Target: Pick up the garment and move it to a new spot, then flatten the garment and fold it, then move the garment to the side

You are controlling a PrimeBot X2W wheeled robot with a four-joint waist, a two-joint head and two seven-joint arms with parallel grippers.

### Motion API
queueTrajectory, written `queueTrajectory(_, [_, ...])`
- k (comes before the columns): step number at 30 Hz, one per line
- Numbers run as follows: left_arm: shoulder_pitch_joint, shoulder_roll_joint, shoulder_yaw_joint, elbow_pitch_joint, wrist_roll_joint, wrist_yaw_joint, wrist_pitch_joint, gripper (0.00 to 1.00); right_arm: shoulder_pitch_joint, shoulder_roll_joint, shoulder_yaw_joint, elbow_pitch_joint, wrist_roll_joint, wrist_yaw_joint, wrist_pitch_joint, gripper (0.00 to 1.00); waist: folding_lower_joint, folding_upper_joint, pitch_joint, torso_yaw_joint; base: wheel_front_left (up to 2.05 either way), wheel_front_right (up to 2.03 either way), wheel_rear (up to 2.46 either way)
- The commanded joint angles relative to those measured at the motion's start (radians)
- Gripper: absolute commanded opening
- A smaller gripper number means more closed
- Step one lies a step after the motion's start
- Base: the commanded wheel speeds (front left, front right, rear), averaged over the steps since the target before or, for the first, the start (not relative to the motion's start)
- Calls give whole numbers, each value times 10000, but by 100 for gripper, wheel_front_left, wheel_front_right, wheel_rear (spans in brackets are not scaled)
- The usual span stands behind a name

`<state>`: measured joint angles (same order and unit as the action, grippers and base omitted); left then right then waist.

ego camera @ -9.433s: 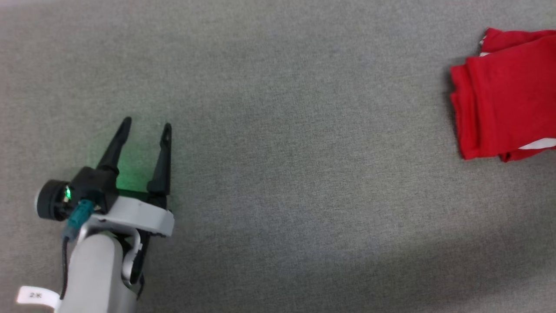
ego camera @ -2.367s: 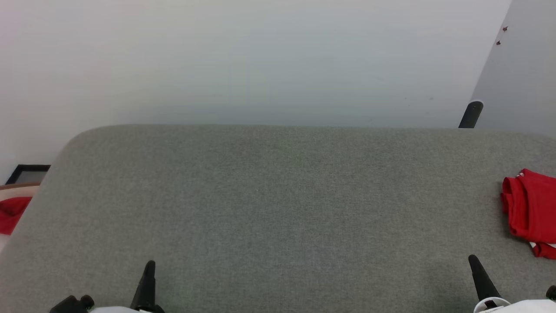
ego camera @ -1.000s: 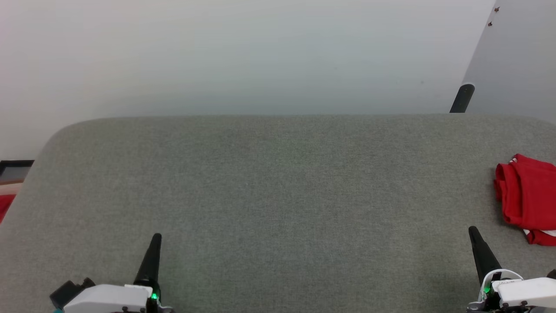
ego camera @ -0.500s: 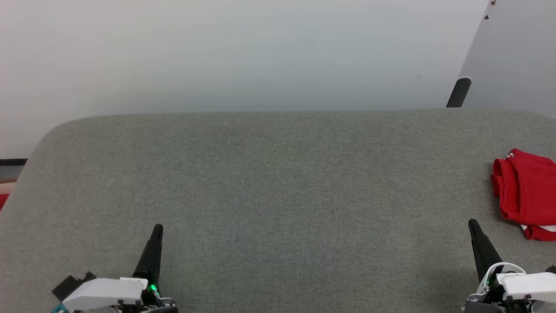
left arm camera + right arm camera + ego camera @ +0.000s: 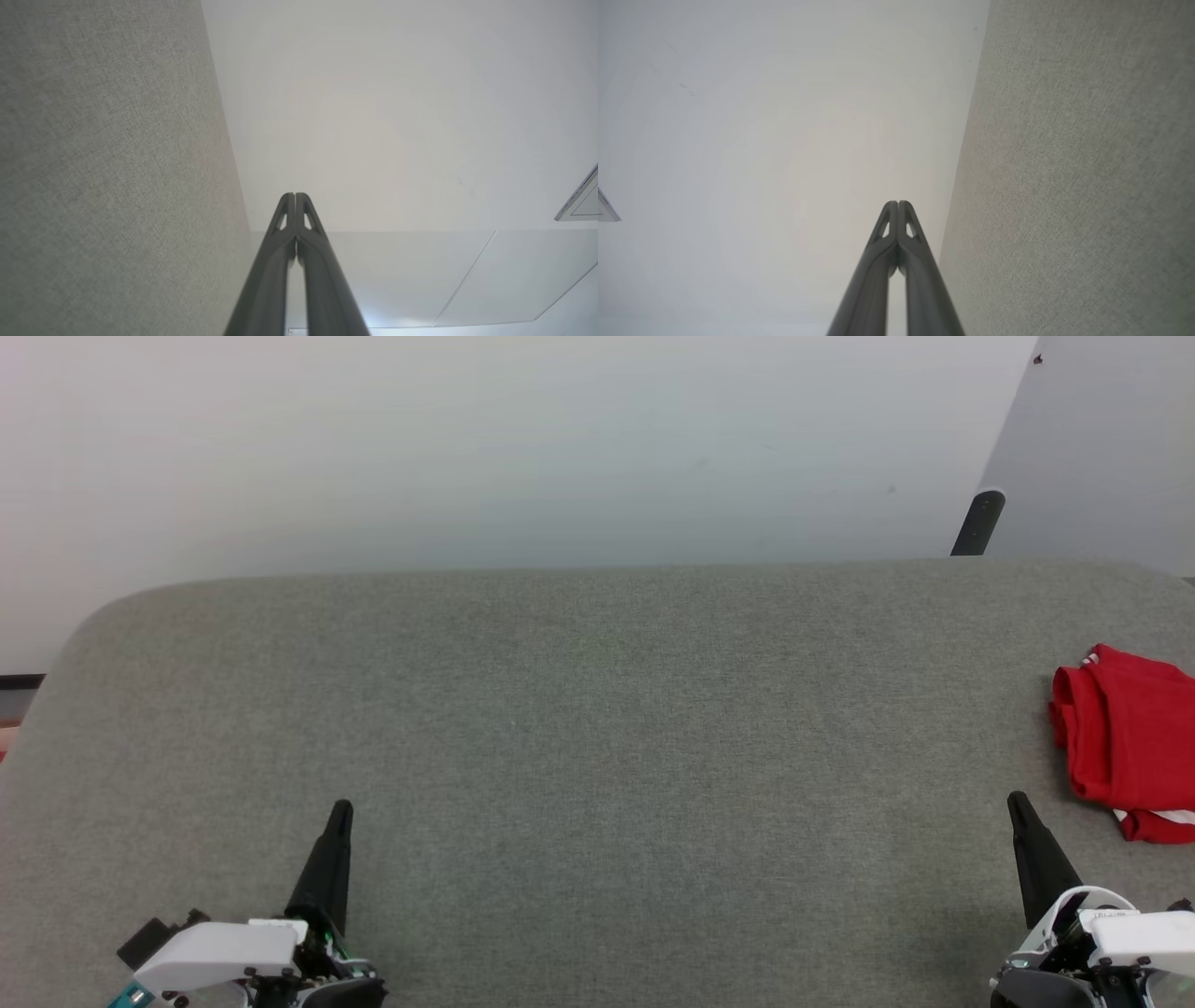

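The garment [image 5: 1130, 747] lies folded into a compact red bundle with a strip of white trim, at the right edge of the grey felt table [image 5: 597, 709]. My right gripper [image 5: 1018, 803] stands at the lower right, a short way left of and nearer than the garment, shut and holding nothing. At the lower left my left gripper [image 5: 341, 809] is shut and empty, far from the garment. In the left wrist view the left gripper [image 5: 295, 195] has its fingertips pressed together. The right wrist view shows the right gripper [image 5: 898, 204] closed the same way.
A pale wall [image 5: 523, 448] rises behind the table's rounded far edge. A dark post [image 5: 977, 523] stands beyond the far right corner, next to a grey panel [image 5: 1102, 448]. The table's left edge [image 5: 37, 709] curves down at the far left.
The whole head view has shifted, so the camera moved; table and garment sit slightly higher in frame. Both grippers show more of themselves at the bottom edge. Both stay shut.
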<state>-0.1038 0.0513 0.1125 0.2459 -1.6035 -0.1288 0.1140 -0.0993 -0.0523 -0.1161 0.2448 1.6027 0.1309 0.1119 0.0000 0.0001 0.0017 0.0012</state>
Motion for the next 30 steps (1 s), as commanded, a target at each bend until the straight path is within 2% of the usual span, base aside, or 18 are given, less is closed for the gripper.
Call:
queueTrajectory(1, [-108,-27,35,-19,-112,-35,26,0,-191,40,37,10,129,-5,35,0,0,-1,9,-9,0,0,0])
queueTrajectory(30, [-107,-19,31,-20,-107,-35,33,0,-124,38,38,8,121,-3,22,0,0,-1,14,-12,0,0,0])
